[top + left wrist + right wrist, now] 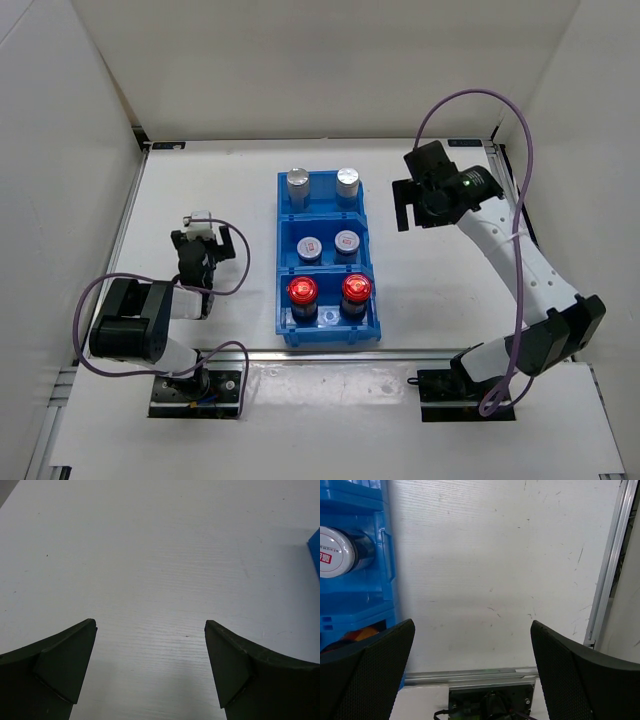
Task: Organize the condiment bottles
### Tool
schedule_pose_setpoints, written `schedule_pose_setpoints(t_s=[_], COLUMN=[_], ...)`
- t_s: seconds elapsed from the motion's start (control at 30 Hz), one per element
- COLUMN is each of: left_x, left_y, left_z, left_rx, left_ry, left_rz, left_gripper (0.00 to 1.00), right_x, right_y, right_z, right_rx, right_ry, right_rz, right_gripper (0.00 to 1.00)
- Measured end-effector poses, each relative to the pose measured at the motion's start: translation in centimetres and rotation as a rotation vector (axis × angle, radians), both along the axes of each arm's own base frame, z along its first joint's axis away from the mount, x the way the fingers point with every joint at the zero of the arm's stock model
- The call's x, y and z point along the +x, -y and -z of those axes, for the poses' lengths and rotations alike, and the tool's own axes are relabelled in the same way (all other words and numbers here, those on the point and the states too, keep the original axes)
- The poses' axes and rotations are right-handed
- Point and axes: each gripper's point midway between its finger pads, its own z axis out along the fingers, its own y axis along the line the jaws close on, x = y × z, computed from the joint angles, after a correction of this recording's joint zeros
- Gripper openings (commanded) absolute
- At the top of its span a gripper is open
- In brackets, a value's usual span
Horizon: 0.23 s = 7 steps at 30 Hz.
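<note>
Nearest you, in the front compartment of the blue bin (328, 338), the two red-capped bottles (303, 291) are standing upright side by side. To the left of the bin and well apart from it, your left gripper (208, 240) is hanging over the bare table (450, 300). Its fingers (65, 665) are spreading wide with nothing between them, and the left wrist camera is catching only a blue corner of the bin at its right edge.

In the middle compartment, the two short bottles with red-marked silver caps (309, 247) are sitting next to each other. Your right gripper (420, 215) is hovering just beyond the bin's far right corner, pointing back toward the arm bases. Its jaws are gaping fully and holding nothing. Its wrist camera is showing one short marked cap (337, 552) inside the bin wall at left.

Farthest away, the two taller silver-capped bottles (298, 181) are standing in the back compartment.
</note>
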Motion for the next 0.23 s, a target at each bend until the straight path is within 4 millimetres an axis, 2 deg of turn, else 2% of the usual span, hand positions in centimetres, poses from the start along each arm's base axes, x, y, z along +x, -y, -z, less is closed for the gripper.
schedule_pose_setpoints(t_s=[0.23], left_x=[0.04], left_y=[0.41], left_z=[0.02], left_rx=[0.003], left_ry=[-0.001], left_rz=[0.027], left_gripper=[1.0], right_x=[0.84], right_y=[0.25], right_z=[0.95], right_rx=[-0.025], right_ry=[-0.012], right_rz=[0.017], right_gripper=[1.0])
